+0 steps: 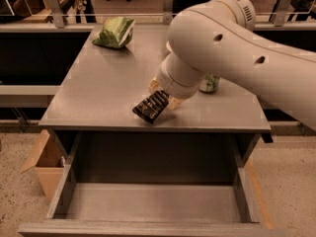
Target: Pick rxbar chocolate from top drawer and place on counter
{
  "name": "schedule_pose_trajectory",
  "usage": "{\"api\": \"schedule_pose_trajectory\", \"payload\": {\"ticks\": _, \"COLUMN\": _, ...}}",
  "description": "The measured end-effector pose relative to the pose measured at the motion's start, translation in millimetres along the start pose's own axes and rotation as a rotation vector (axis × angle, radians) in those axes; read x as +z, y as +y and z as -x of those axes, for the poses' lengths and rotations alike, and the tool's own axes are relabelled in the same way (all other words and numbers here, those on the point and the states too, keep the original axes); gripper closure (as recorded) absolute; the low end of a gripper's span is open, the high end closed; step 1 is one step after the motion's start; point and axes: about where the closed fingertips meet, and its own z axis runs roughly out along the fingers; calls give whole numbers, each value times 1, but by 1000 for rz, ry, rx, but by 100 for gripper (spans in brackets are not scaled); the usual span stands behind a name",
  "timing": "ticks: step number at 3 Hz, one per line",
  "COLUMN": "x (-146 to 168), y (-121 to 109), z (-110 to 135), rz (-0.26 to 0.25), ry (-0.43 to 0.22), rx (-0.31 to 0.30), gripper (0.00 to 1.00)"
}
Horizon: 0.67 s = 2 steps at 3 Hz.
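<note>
The rxbar chocolate [152, 106], a flat black bar with pale lettering, is tilted at the front part of the counter [98, 93]. My gripper [162, 97] is opening at its upper end, with the white arm reaching in from the right above it. The top drawer [148, 201] is pulled open below the counter's front edge, and its grey floor is bare.
A green snack bag [115, 32] lies at the counter's back left. A small green-labelled can [209, 84] stands behind the arm at the right. A brown cardboard box [43, 164] sits on the floor left of the drawer.
</note>
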Motion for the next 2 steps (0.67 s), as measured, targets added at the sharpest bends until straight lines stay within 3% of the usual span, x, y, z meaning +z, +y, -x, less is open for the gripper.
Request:
{"api": "schedule_pose_trajectory", "payload": {"ticks": 1, "x": -1, "y": 0, "z": 1, "rz": 0, "ry": 1, "rx": -2, "gripper": 11}}
{"api": "schedule_pose_trajectory", "payload": {"ticks": 2, "x": -2, "y": 0, "z": 1, "rz": 0, "ry": 2, "rx": -3, "gripper": 0}}
